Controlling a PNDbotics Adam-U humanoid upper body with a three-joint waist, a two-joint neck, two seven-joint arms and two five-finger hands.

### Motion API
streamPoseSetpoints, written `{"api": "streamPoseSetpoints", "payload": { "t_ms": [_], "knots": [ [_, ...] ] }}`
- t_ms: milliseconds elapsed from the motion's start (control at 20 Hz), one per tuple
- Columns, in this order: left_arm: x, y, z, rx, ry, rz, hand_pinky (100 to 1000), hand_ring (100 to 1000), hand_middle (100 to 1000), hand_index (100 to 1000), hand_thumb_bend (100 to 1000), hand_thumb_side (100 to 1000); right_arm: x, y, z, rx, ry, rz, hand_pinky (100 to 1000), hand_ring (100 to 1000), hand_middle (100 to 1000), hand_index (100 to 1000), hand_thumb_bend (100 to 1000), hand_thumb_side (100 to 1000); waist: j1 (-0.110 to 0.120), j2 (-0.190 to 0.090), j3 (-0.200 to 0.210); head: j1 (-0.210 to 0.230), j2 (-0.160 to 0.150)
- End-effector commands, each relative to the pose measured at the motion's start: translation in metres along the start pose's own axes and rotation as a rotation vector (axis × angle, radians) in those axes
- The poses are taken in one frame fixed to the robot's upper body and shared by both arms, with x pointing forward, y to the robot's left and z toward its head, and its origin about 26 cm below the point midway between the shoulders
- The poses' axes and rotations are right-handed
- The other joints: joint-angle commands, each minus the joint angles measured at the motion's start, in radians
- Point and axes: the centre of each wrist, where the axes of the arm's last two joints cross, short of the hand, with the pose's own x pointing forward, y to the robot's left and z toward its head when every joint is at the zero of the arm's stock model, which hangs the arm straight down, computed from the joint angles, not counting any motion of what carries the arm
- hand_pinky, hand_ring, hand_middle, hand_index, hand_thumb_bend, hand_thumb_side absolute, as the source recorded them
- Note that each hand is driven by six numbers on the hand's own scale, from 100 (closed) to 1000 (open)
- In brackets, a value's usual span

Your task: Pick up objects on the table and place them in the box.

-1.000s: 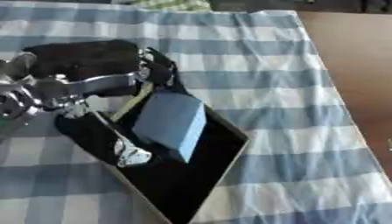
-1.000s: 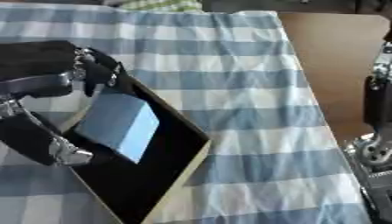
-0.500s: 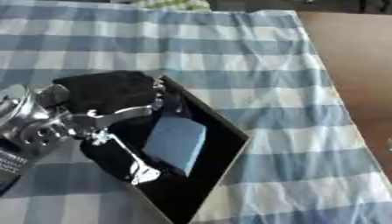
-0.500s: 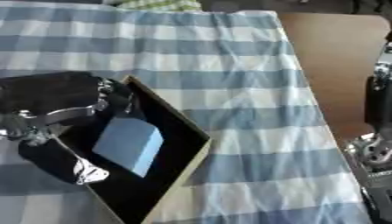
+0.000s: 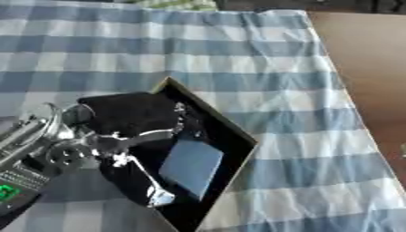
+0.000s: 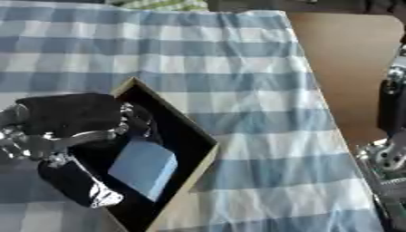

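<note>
Left hand [image 5: 131, 113] sits over the box [image 5: 238, 133], fingers grasping the blue block [image 5: 190, 166], lowering it inside. A thin silver piece [image 5: 147, 183] crosses beside the fingers. Checked cloth [image 5: 238, 54] beyond looks bare. Right hand [image 6: 390, 149] idle at far right; fingers can't tell.

The table [image 5: 238, 50] wears a blue-and-white checked cloth; right of the cloth its bare top is brown. The box [image 5: 226, 136] is black inside with a tan rim. Into it goes a pale blue block [image 5: 190, 166]. The left hand [image 5: 131, 115] is black with silver fingers [image 5: 142, 181].
</note>
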Motion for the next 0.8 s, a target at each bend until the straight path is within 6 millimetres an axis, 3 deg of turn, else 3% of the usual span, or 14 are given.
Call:
{"api": "streamPoseSetpoints", "payload": {
  "t_ms": [50,100,150,350,400,450,600,650,800],
  "knots": [
    [-0.007,0.0,-0.005,-0.01,0.037,-0.047,622,690,758,769,281,297,0.003,-0.002,-0.004,-0.005,-0.015,-0.006,766,824,740,872,100,903,0.0,-0.017,-0.003,0.001,0.006],
    [-0.01,-0.002,-0.008,-0.014,0.047,-0.054,624,691,760,773,286,299,0.003,-0.002,-0.004,-0.005,-0.015,-0.006,766,824,739,872,100,903,-0.001,-0.017,-0.003,0.001,0.006],
    [-0.013,-0.004,-0.011,-0.017,0.057,-0.06,675,743,796,819,345,333,0.003,-0.002,-0.004,-0.004,-0.014,-0.007,766,824,739,872,100,903,-0.001,-0.017,-0.003,0.0,0.006],
    [-0.021,-0.01,-0.02,-0.044,0.081,-0.088,745,813,861,887,549,473,0.003,-0.002,-0.003,-0.003,-0.011,-0.008,766,824,739,872,100,903,-0.002,-0.017,-0.005,0.0,0.007],
    [-0.022,-0.011,-0.021,-0.048,0.086,-0.096,745,813,861,887,549,473,0.003,-0.002,-0.003,-0.003,-0.011,-0.008,766,824,738,872,100,903,-0.002,-0.017,-0.005,0.0,0.008],
    [-0.023,-0.011,-0.021,-0.051,0.09,-0.105,770,839,885,909,640,509,0.003,-0.002,-0.003,-0.002,-0.01,-0.007,766,824,738,872,100,903,-0.002,-0.017,-0.005,0.0,0.008],
    [-0.024,-0.011,-0.021,-0.053,0.098,-0.129,778,847,889,913,664,512,0.003,-0.003,-0.002,-0.001,-0.008,-0.004,766,824,738,872,100,903,-0.002,-0.017,-0.005,-0.001,0.008],
    [-0.024,-0.01,-0.021,-0.049,0.101,-0.134,797,863,894,918,727,519,0.002,-0.003,-0.002,-0.001,-0.007,-0.003,766,824,738,872,100,903,-0.002,-0.017,-0.005,-0.001,0.008],
    [-0.023,-0.005,-0.015,-0.023,0.107,-0.145,793,860,891,914,720,524,0.002,-0.004,-0.002,-0.003,-0.006,0.0,766,824,738,872,100,903,-0.002,-0.018,-0.004,-0.002,0.008]
  ]
}}
